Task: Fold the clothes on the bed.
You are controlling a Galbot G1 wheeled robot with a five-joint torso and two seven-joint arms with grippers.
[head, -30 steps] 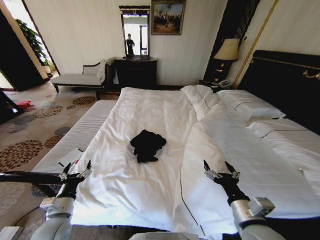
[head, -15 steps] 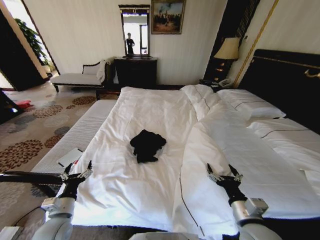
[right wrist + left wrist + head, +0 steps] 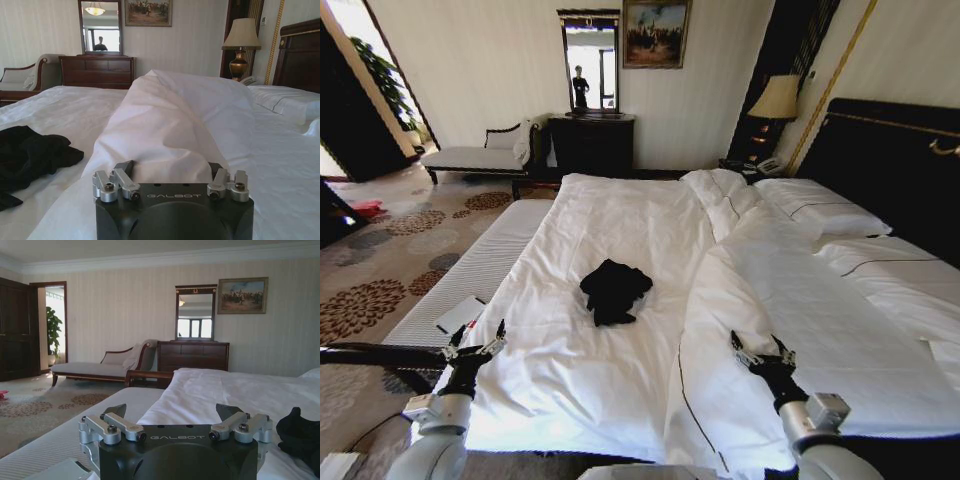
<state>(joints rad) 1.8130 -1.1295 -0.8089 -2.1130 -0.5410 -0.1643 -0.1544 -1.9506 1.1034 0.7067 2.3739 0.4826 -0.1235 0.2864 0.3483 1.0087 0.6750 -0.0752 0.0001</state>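
From the head camera, the black T-shirt point(image 3: 614, 290) lies crumpled in a heap near the middle of the white duvet point(image 3: 610, 215) on the bed point(image 3: 880, 150). The left gripper point(image 3: 473, 343) hovers at the bed's near left corner, fingers spread and empty, beside the white padded bench point(image 3: 470, 270). The right gripper point(image 3: 761, 352) hangs over a raised fold of duvet at the near right, fingers apart, gripping nothing. Both are well apart from the shirt.

In the left wrist view, the left gripper point(image 3: 177, 416) has its jaws wide, with the T-shirt point(image 3: 300, 432) farther off on the duvet.

In the right wrist view, the right gripper point(image 3: 171, 171) is open just before the duvet fold point(image 3: 175, 115); the T-shirt point(image 3: 30, 155) lies to its left.
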